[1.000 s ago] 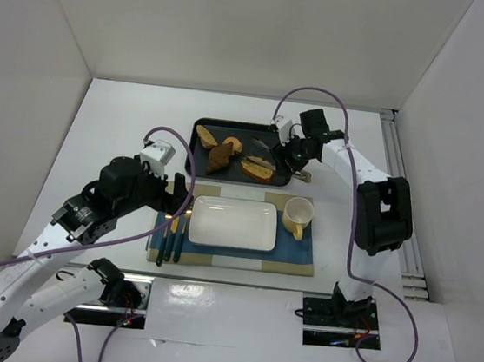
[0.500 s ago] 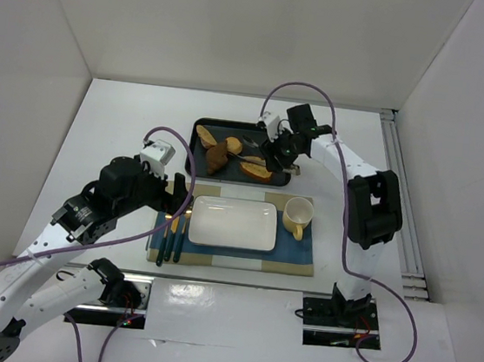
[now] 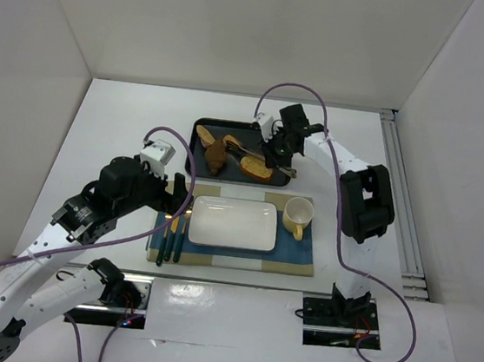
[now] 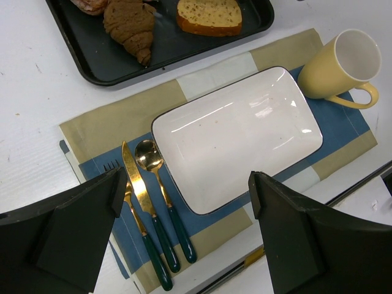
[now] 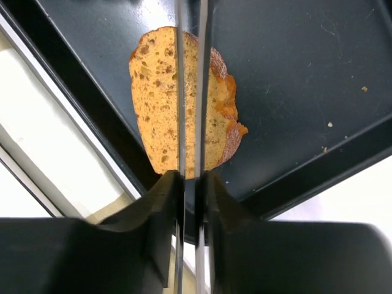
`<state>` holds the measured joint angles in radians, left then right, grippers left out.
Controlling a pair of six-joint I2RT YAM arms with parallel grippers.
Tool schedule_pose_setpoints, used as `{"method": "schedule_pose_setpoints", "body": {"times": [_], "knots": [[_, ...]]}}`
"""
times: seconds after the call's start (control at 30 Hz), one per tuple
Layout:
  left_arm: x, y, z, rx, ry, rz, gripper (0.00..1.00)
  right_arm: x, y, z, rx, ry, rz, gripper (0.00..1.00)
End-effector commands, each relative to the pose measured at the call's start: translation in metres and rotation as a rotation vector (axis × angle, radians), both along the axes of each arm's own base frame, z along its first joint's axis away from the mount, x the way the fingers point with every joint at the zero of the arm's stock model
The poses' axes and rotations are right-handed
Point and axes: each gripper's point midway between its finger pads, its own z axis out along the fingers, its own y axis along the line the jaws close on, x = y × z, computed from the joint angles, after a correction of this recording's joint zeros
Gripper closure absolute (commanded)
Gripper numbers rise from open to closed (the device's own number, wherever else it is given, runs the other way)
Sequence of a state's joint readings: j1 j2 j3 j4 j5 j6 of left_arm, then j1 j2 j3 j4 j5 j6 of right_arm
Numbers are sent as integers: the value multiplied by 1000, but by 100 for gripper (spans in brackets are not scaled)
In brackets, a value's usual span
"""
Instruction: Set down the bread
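Over the last second the right fingers (image 3: 271,153) have moved slightly leftward, above the right part of the dark tray (image 3: 252,133), in the upper centre of the overhead view. They are drawn narrow, clamped on thin metal blades (image 5: 203,55) that run up the middle of the wrist view across the oval orange-crusted slice (image 5: 159,110). Whether the blades touch that slice I cannot tell. From above, the blade tips now reach close to the bread (image 3: 232,146). It lies where it did before, in the tray just right of the dark brown chunk (image 3: 217,156) and left of the oval slice. The left fingers (image 4: 185,190) are spread wide and hold nothing, hovering unchanged just left of the white plate (image 4: 239,135) at the centre of their frame. The yellow cup (image 4: 343,61) stands at upper right and the cutlery (image 4: 153,214) lies at lower left. Nothing on the table (image 3: 126,124) has shifted
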<state>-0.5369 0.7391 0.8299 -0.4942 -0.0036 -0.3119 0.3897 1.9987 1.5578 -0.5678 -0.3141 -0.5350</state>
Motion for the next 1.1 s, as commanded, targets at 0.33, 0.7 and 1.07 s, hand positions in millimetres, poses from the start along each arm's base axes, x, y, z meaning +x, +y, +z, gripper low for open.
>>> {"method": "schedule_pose_setpoints", "body": {"times": [0.33, 0.7, 1.07], "knots": [[5, 2, 5, 10, -35, 4, 0, -45, -16, 115, 101, -267, 3, 83], [7, 3, 2, 19, -29, 12, 0, -221, -27, 84, 60, 20, 365, 81], [7, 4, 2, 15, -27, 25, 0, -251, -27, 63, -7, 90, 387, 76]]}}
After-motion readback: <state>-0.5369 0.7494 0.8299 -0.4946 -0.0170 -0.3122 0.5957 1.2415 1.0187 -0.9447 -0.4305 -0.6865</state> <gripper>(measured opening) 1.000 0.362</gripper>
